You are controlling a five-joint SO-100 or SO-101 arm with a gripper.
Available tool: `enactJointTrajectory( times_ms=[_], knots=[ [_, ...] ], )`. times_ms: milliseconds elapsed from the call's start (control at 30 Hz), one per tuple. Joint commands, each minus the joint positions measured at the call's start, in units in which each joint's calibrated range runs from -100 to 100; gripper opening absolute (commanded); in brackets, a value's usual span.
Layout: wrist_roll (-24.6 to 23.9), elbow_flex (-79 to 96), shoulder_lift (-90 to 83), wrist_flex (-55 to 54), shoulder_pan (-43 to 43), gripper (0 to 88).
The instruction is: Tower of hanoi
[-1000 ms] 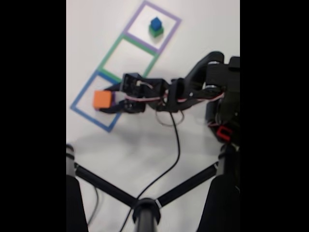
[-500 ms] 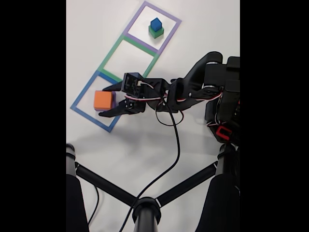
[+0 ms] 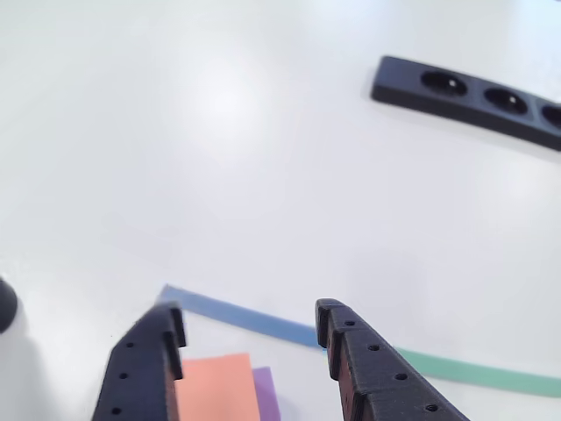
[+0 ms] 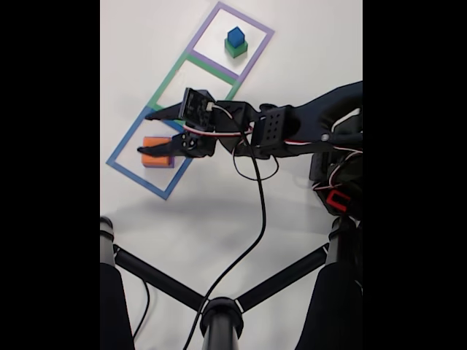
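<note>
- Fixed view shows the tool (image 4: 144,133) spread wide and holding nothing, above the orange block (image 4: 154,148).
- Orange block sits on the purple block (image 4: 162,162) in the blue tape square (image 4: 124,141), at the left.
- Blue cube (image 4: 235,36) sits on the green block (image 4: 236,49) in the far purple tape square (image 4: 257,54).
- Two stacks remain, so I think much is left.
- Blocks are square, with no long side, and lie at an angle to their tape squares on the desk (image 4: 182,211).

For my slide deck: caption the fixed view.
Open gripper above the orange block on the purple block; blue cube on green block.
</note>
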Motion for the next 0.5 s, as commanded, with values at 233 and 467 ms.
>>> enactJointTrajectory(
  times_ms=[233, 467],
  knots=[
    [0.00, -12.47, -32.73, 57.41, 6.94, 0.1],
    [-14.52, -37.91, -34.66, 89.95, 12.43, 0.1]
  ],
)
